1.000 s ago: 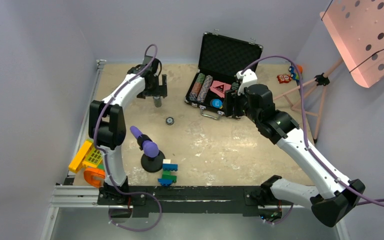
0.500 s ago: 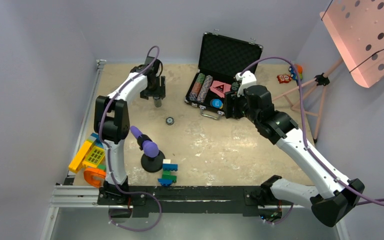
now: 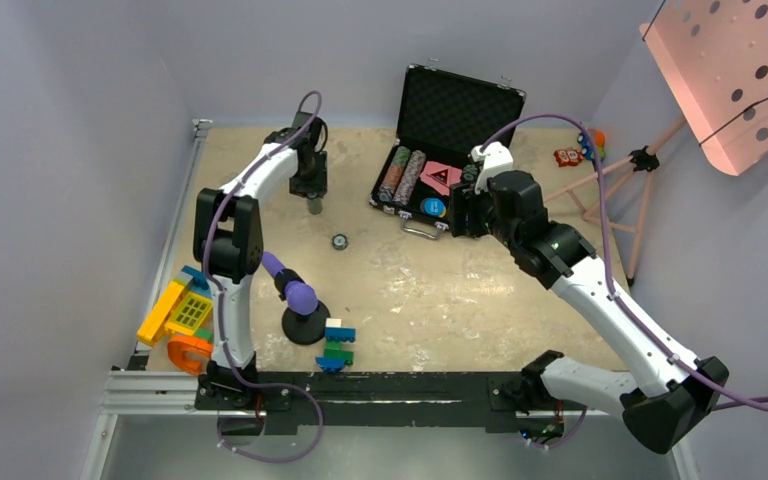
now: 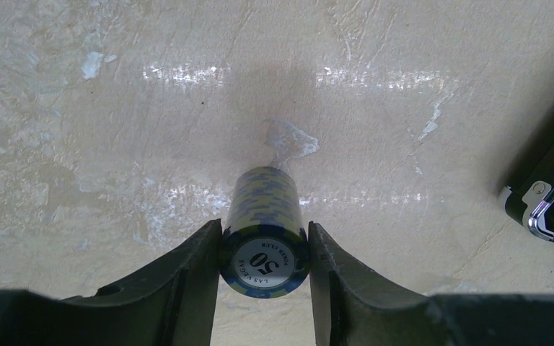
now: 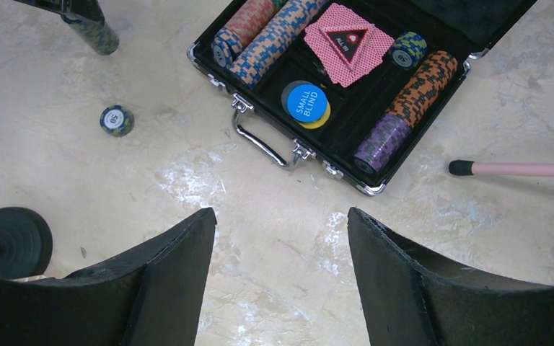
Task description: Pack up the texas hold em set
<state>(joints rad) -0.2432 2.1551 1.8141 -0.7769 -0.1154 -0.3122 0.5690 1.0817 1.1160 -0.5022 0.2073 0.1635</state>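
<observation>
The black case (image 3: 457, 108) lies open at the back of the table, its lid up. In its tray (image 5: 364, 108) lie rows of striped chips (image 5: 270, 36), pink cards (image 5: 348, 42) and a blue button (image 5: 307, 101). My left gripper (image 4: 264, 225) is shut on an upright stack of blue-and-yellow chips (image 4: 265, 205) that stands on the table left of the case; both fingers press its sides. From above, that stack (image 3: 314, 206) sits under the left gripper (image 3: 312, 188). One loose chip (image 3: 340, 241) lies flat nearby. My right gripper (image 5: 280, 213) hangs open and empty in front of the case handle (image 5: 260, 143).
A purple-tipped object on a black round base (image 3: 300, 305) and a toy-brick figure (image 3: 338, 345) stand near the front. Yellow and orange toys (image 3: 178, 320) lie at the front left edge. A pink stand (image 3: 610, 180) leans at the right, one rod (image 5: 519, 169) beside the case.
The left gripper's jaws have closed from wide open onto the chip stack. The right arm has not moved.
</observation>
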